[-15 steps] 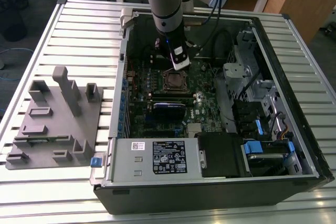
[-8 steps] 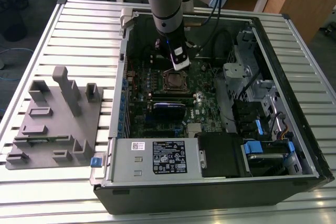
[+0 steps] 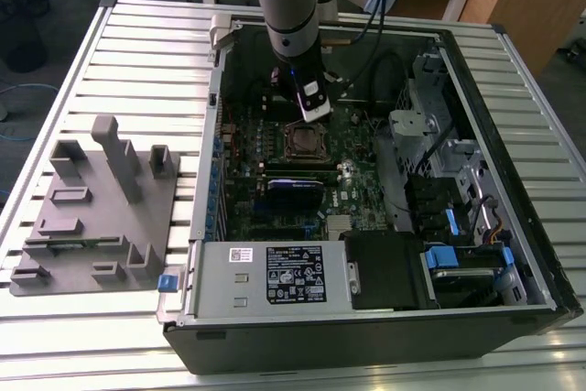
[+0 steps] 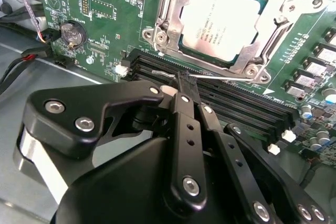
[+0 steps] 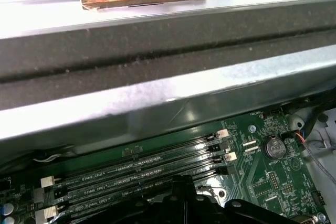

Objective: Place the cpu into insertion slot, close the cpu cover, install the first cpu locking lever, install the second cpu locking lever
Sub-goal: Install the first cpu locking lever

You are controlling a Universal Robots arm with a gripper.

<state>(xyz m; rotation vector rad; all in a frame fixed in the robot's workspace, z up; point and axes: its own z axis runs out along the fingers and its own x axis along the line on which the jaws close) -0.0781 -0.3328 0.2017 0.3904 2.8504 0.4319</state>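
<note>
Robot hand (image 4: 185,80) over an open computer case.
Its fingers are pinched shut on a thin wire lever (image 4: 210,77); just beyond them, the cpu (image 4: 227,22) sits in its slot (image 4: 181,38) under the closed cover (image 4: 273,27).

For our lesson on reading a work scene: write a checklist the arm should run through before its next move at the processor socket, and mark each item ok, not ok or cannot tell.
1. The cpu sits in the insertion slot: ok.
2. The cpu cover lies down around the chip: ok, it looks flat.
3. Thin locking lever beside the socket is hooked down: cannot tell.
4. The gripper is at that lever: ok, its tip meets the wire.
5. Fingers shut together: ok.
6. Memory slots under the gripper are untouched: cannot tell.
</note>
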